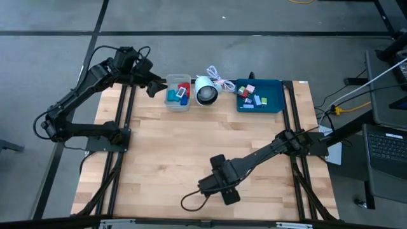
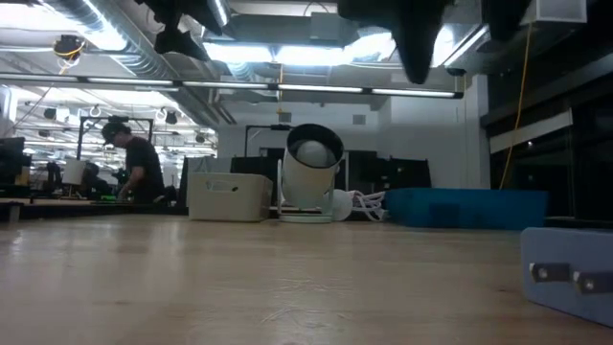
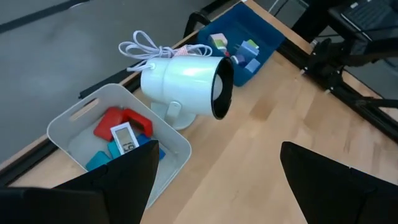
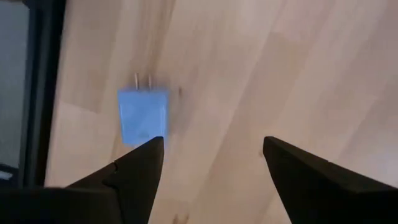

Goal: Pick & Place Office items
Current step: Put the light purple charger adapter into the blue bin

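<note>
Hovering over the near part of the worktop (image 1: pixel 191 152), my right pincer (image 4: pixel 211 152) has its 2 fingers spread with nothing between them. Just beside 1 fingertip in the right wrist view lies a light-blue plug block (image 4: pixel 143 116), flat on the wood with 2 thin metal prongs sticking out of 1 end. The low view shows the same block (image 2: pixel 567 276) close to the camera at the near right edge, prongs facing sideways. It sits apart from everything else.

I judge that block to be light, rigid plastic with smooth faces, so it may skate on the wood if 1 finger touches first. I would take it across the 2 long flat sides of the body, well clear of the prongs, with the fingers squared to it.

My left pincer (image 3: pixel 217 180) waits at the far left, fingers spread and empty, looking down on the grey bin (image 1: pixel 170 102). Inside the bin are red, blue and white pieces (image 3: pixel 121 134), 1 with a small display face. Next to the bin stands a white round lamp-like object (image 1: pixel 206 91) with a dark face and a coiled white cord (image 1: pixel 219 77) behind it. Beyond that, the blue tray (image 1: pixel 275 102) holds a heap of small blocks (image 1: pixel 251 97) in red, blue, white and green; I cannot count them. A person (image 2: pixel 139 168) is at a desk far behind.
</note>
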Motion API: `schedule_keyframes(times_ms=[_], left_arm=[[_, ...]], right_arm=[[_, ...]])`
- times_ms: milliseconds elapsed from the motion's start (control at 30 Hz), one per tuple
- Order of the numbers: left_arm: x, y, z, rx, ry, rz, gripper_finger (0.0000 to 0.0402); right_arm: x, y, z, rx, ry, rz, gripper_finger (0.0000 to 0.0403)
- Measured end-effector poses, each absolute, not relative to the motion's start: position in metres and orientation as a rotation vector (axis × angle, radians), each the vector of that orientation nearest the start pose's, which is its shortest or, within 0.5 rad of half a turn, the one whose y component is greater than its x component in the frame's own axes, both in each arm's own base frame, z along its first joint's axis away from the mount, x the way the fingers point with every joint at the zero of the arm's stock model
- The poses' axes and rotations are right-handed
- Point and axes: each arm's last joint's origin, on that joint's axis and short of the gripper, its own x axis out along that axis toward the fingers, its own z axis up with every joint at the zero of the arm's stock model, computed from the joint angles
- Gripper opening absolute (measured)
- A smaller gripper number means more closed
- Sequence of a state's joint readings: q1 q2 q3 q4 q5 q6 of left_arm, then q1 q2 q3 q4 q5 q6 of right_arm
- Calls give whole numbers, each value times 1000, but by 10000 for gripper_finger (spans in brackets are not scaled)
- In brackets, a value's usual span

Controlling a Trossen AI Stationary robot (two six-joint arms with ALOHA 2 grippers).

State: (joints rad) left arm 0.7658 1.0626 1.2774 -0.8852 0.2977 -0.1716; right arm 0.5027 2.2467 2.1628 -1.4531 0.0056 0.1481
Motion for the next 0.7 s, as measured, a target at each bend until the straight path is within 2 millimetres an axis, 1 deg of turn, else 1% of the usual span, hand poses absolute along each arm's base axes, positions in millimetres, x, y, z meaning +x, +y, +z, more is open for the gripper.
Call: schedule_keyframes(times_ms=[133,200,300,433,600,700], left_arm=[[145,127,386,-542,537,512,331],[146,126,386,-540,539,504,331],[147,124,386,-521,546,481,331],[150,121,386,-504,554,445,331],[154,116,386,-483,564,411,331],[154,115,386,-466,570,400,331]], right_arm=[[384,224,252,-268,1454,324,285],[382,231,249,-265,1431,333,285],[376,235,238,-239,1487,310,285],[366,239,219,-273,1554,295,285],[360,252,208,-227,1550,305,285],[358,255,204,-220,1545,300,285]])
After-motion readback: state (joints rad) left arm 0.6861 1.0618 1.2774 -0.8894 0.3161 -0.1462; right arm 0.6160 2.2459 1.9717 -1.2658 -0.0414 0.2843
